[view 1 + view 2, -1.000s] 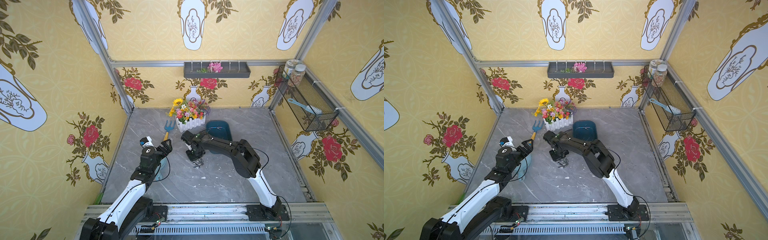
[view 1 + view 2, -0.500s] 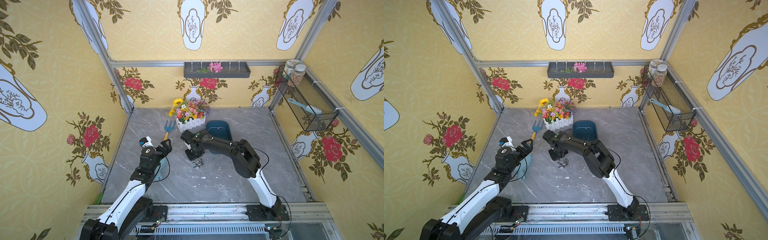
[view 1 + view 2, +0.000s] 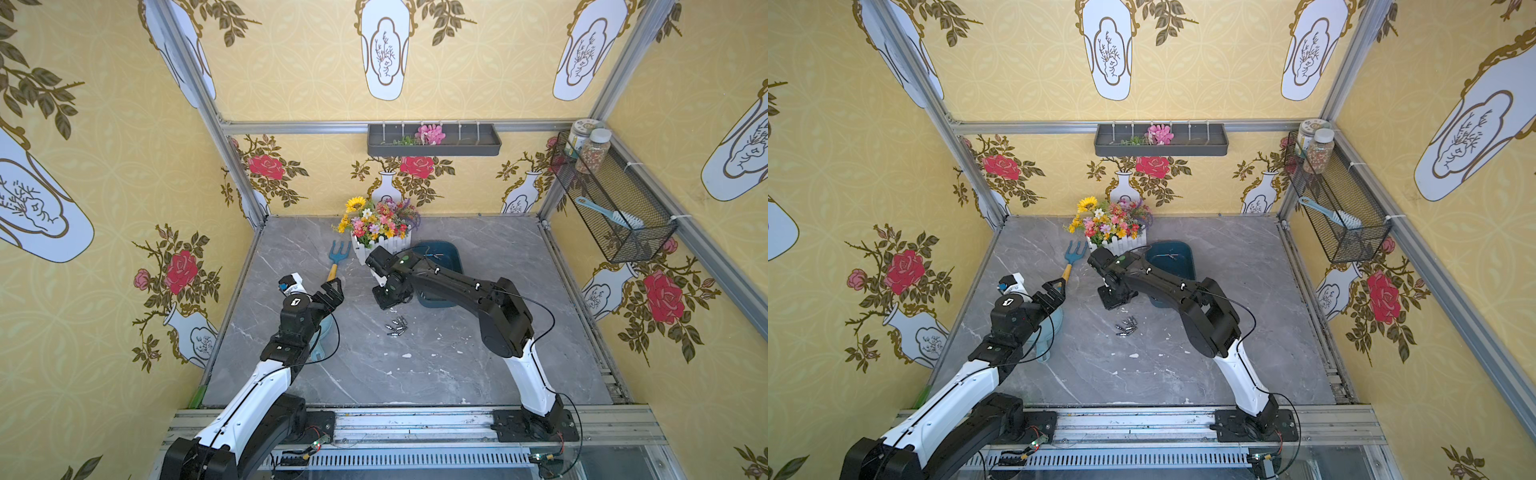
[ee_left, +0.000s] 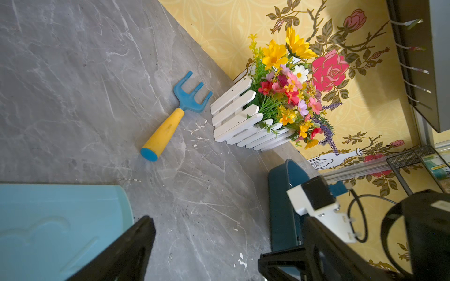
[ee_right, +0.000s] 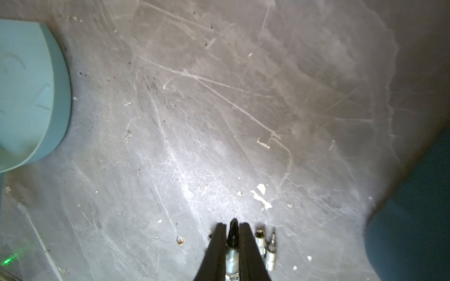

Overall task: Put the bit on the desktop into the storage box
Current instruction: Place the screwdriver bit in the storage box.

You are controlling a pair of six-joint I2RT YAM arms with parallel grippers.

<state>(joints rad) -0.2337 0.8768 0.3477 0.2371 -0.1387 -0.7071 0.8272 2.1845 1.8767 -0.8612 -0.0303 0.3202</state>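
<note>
My right gripper [image 5: 232, 225] is shut on a silver bit [image 5: 232, 245], whose dark tip pokes out between the fingertips. In both top views the right gripper [image 3: 388, 297] [image 3: 1117, 297] hangs just behind a small pile of several bits [image 3: 397, 326] [image 3: 1126, 326] on the grey desktop [image 3: 457, 365]. Two of them [image 5: 265, 245] lie right beside the jaws. The dark teal storage box [image 3: 446, 257] [image 3: 1177, 259] [image 4: 280, 199] stands behind my right arm, partly hidden by it. My left gripper [image 3: 332, 291] [image 4: 207, 240] is open and empty, at the left.
A pale blue scoop [image 3: 322, 332] [image 4: 48, 219] [image 5: 29, 97] lies under my left arm. A blue and yellow garden fork [image 3: 336, 259] [image 4: 175, 114] and a white flower planter [image 3: 380, 232] [image 4: 243, 116] stand at the back. A wire basket [image 3: 611, 208] hangs on the right wall.
My right gripper has drawn slightly up and back from the pile with the bit in it. The left arm has stayed still.
</note>
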